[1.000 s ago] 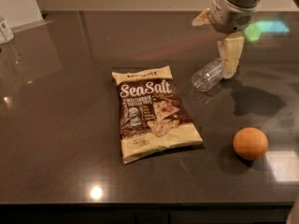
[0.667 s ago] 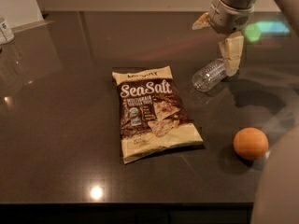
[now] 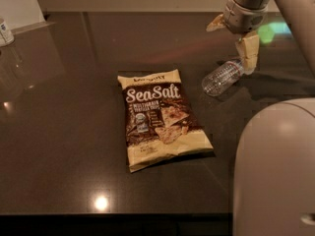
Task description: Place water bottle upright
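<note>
Since the earlier frames, a pale rounded robot body part [image 3: 275,171] has entered the lower right of the view and now covers the spot where an orange fruit showed. Gripper, water bottle and snack bag hold nearly the same positions as before.

Gripper [image 3: 231,47]: located at the upper right, above the far right part of the dark counter [image 3: 64,146]. The fingers are spread wide. One tan finger [image 3: 215,22] points out to the left; the other hangs downward, and its tip hovers above the neck end of the bottle. Nothing is clamped between them.

Water bottle [image 3: 221,77]: lies on its side on the counter, not upright. The clear ribbed body points its base toward the lower left. The cap end points toward the upper right and is partly hidden behind the lower finger.

Snack bag [image 3: 165,119]: lies flat at the centre of the counter, printed face up, lettering "Sea Salt" legible. It sits just left of the bottle, not touching it.

Small pale container [image 3: 5,31]: stands at the far left edge, well apart from everything else.
</note>
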`<state>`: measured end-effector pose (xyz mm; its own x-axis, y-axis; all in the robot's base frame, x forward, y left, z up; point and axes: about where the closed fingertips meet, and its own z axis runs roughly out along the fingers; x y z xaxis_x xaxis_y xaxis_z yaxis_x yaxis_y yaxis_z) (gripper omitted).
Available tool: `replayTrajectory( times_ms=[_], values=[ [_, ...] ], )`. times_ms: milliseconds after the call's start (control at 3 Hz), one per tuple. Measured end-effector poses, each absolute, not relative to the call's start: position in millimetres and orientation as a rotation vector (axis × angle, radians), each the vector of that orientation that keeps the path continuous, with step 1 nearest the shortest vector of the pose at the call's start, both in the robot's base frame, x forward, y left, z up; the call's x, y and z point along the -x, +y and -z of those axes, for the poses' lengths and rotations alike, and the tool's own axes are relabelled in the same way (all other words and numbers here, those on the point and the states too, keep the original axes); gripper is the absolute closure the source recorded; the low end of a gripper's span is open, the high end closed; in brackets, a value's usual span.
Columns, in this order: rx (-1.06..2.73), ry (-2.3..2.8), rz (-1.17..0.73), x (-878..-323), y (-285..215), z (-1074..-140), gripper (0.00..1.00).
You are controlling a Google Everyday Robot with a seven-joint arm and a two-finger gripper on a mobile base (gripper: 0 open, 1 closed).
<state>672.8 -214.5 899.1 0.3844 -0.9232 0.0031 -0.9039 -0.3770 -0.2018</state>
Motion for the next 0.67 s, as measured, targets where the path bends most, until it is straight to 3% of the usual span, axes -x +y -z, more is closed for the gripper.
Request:
replayTrajectory(
  times_ms=[667],
  values=[
    [2.489,1.595,0.128,-682.4,-231.4,-879.3,0.0]
  ],
)
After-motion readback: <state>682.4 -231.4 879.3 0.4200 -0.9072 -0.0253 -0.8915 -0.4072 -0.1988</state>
